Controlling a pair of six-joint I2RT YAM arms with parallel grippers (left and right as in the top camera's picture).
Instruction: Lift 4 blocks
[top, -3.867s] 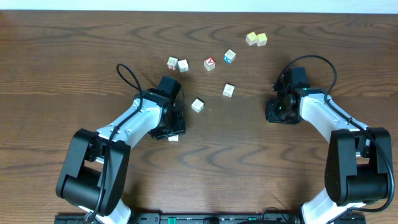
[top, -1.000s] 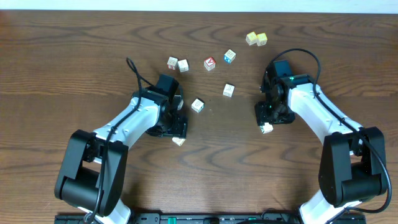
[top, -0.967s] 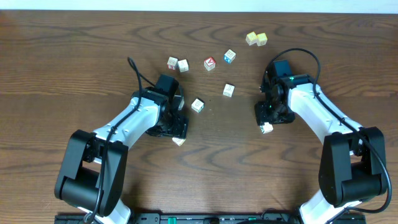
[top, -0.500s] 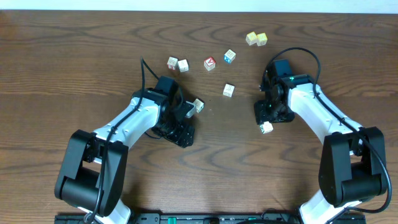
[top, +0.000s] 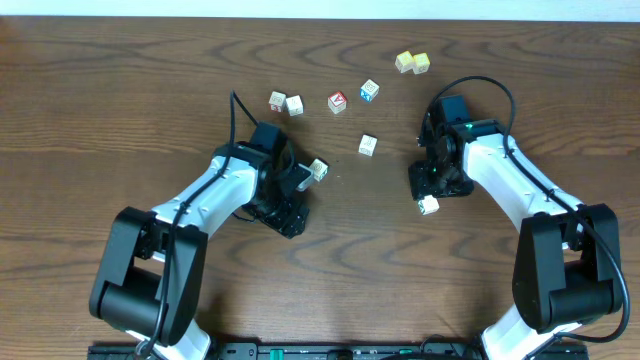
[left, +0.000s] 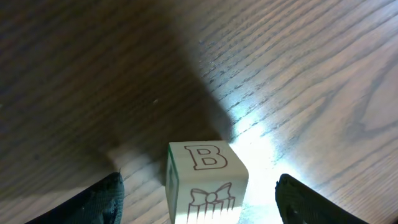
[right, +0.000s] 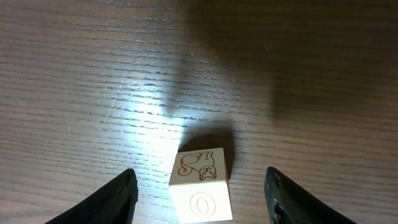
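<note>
Two pale blocks sit between parted fingers, one per arm. The B block (left: 205, 177) (a letter B on top, a bow drawn on the near face) stands flat on the table (left: 298, 74) between the fingers of the left gripper (left: 199, 196). Bare wood shows on both sides of it, so you have those jaws wide apart and holding nothing. From overhead you cannot see this block, because the gripper head covers it.

The cat block (right: 200, 186) (a small cat on top, an O on the near face) rests on the wood between the fingers of the right gripper (right: 199, 190). It is turned slightly askew and touches neither finger; here too the jaws are parted and grip nothing.

Farther out, a third pale block (top: 318, 169) lies close against the left arm's wrist; whether it touches, you cannot tell. A fourth pale block (top: 367, 145) sits alone between the two arms. Beyond them a pair of pale cubes (top: 285, 103) stand side by side, with the red-faced cube (top: 337, 102) and the blue-faced cube (top: 369, 91) to their right. The two yellowish cubes (top: 412, 63) touch each other near the far edge.
</note>
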